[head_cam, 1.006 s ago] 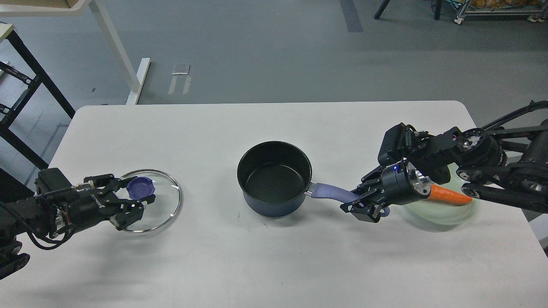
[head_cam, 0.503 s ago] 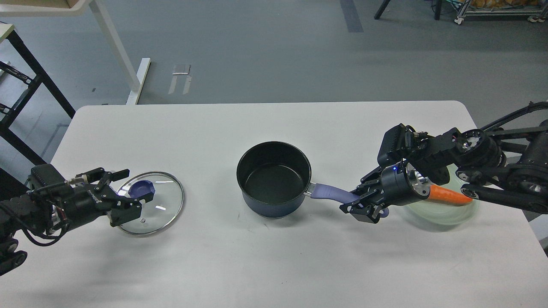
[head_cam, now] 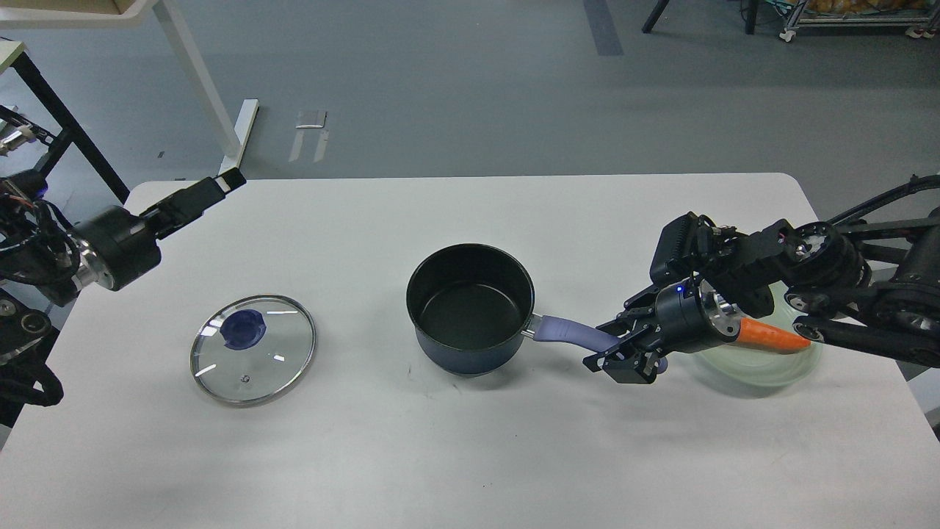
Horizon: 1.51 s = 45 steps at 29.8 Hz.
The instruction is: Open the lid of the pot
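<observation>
The glass lid (head_cam: 253, 350) is lying flat on the table (head_cam: 470, 455) at lower left of the frame, well apart from the uncovered pot (head_cam: 471, 307) at centre. My left pincer (head_cam: 220, 184) is hovering at upper left, holding nothing; I cannot tell its opening. My right pincer (head_cam: 623, 356) is clamping the pot's purple handle (head_cam: 569, 330). A carrot (head_cam: 771, 336) is lying on a plate (head_cam: 764, 364) at right.
</observation>
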Each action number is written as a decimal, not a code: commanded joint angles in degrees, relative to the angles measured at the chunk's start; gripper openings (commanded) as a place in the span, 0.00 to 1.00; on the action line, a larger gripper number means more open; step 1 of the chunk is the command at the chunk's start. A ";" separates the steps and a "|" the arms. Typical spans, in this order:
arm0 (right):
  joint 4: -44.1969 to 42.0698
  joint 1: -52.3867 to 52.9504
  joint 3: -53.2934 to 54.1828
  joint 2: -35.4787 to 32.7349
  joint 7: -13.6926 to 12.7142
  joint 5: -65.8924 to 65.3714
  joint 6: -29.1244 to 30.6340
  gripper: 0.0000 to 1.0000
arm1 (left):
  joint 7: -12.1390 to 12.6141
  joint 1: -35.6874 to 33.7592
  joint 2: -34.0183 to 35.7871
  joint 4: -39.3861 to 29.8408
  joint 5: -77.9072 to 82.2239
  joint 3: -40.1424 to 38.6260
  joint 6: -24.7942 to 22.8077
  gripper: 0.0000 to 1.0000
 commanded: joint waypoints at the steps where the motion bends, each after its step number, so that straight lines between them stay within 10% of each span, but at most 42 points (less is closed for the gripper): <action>1: 0.44 0.79 0.98 -2.44 0.00 2.02 -0.08 0.98 | -0.02 -0.12 -0.73 0.00 -8.98 -2.76 -3.32 0.99; 14: 4.93 -4.04 18.47 -17.13 0.00 39.16 -4.72 0.99 | -0.02 0.31 -8.37 4.65 -32.62 -10.76 -7.63 0.99; 23: 1.77 -16.69 26.20 -11.26 0.00 82.24 -15.54 0.99 | -0.02 1.63 -16.80 14.40 -38.79 -11.56 -12.10 0.99; 30: -6.31 -28.72 39.37 -1.06 0.00 90.80 -15.54 0.99 | 0.64 3.83 -21.55 17.05 -47.31 -12.96 -17.74 0.99; 36: -10.54 -36.12 49.41 4.40 0.00 91.85 -14.06 0.99 | 8.72 6.99 -23.84 17.05 -47.93 -19.55 -17.57 0.99; 45: -14.06 -37.00 50.56 4.58 0.00 96.07 2.20 0.99 | 9.17 7.96 -23.23 16.26 -47.58 -22.54 -17.74 0.99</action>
